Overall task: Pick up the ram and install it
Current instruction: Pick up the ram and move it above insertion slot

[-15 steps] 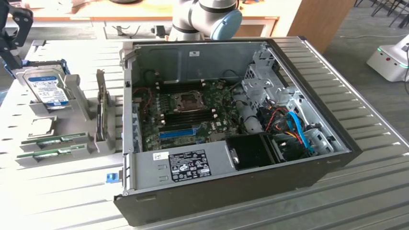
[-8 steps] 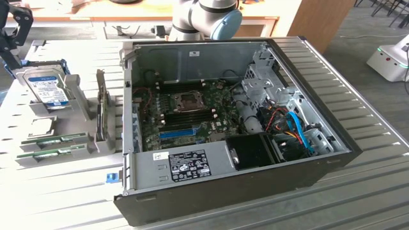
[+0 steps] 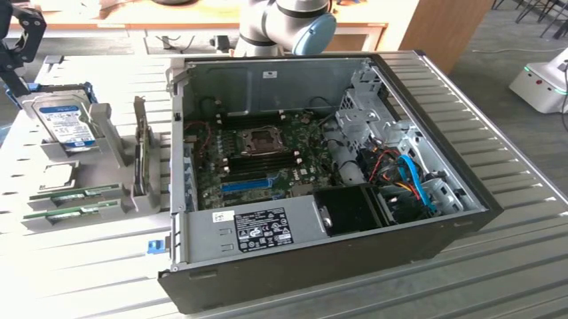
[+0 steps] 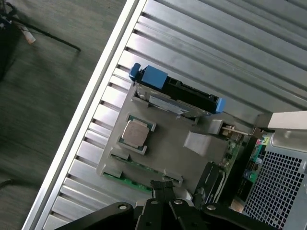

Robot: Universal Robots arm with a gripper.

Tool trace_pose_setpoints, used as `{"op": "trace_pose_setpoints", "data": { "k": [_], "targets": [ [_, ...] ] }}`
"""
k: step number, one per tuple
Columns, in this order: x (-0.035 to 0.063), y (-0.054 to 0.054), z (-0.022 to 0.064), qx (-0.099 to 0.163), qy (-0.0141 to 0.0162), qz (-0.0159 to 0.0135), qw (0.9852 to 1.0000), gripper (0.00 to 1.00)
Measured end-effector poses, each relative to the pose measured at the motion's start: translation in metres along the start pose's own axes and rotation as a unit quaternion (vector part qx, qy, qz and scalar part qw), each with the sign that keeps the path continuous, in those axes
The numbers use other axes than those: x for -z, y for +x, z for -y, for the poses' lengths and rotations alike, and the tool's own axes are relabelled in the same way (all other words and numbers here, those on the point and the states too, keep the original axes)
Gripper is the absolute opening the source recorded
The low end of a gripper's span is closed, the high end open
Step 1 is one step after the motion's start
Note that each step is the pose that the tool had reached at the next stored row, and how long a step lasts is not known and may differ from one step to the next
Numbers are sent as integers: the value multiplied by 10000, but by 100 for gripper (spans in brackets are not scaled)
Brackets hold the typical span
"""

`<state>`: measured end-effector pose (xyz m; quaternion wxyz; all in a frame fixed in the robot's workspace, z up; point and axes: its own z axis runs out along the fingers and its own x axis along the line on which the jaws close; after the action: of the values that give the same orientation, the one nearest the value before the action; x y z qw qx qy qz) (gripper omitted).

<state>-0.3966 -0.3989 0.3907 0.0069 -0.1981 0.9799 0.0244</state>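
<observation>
Two ram sticks stand on edge in the grey holder [image 3: 106,143] at the exterior view's left: one ram [image 3: 78,195] and a second ram [image 3: 73,214] just in front of it. In the wrist view they show as thin green strips, ram [image 4: 144,166] and ram [image 4: 125,181], close to my fingertips [image 4: 158,188]. My gripper [image 3: 16,80] hangs above the holder's far left corner, apart from the sticks. Its black fingers are shut together with nothing between them; in the wrist view the gripper [image 4: 163,188] sits over the holder's edge.
The holder also carries a hard drive [image 3: 66,123] with blue clips [image 4: 153,76], an upright card [image 3: 140,149] and a CPU [image 4: 135,134]. The open computer case [image 3: 320,266] lies at the right, with its motherboard [image 3: 257,156] and a blue slot [image 3: 247,185] exposed.
</observation>
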Motion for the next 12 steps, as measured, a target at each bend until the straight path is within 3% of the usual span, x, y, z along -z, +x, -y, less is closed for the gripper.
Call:
{"op": "trace_pose_setpoints", "data": {
  "k": [6,12],
  "targets": [
    [0,0,0,368,-9,-16,9993,11],
    [0,0,0,741,-17,-33,9972,11]
  ]
}}
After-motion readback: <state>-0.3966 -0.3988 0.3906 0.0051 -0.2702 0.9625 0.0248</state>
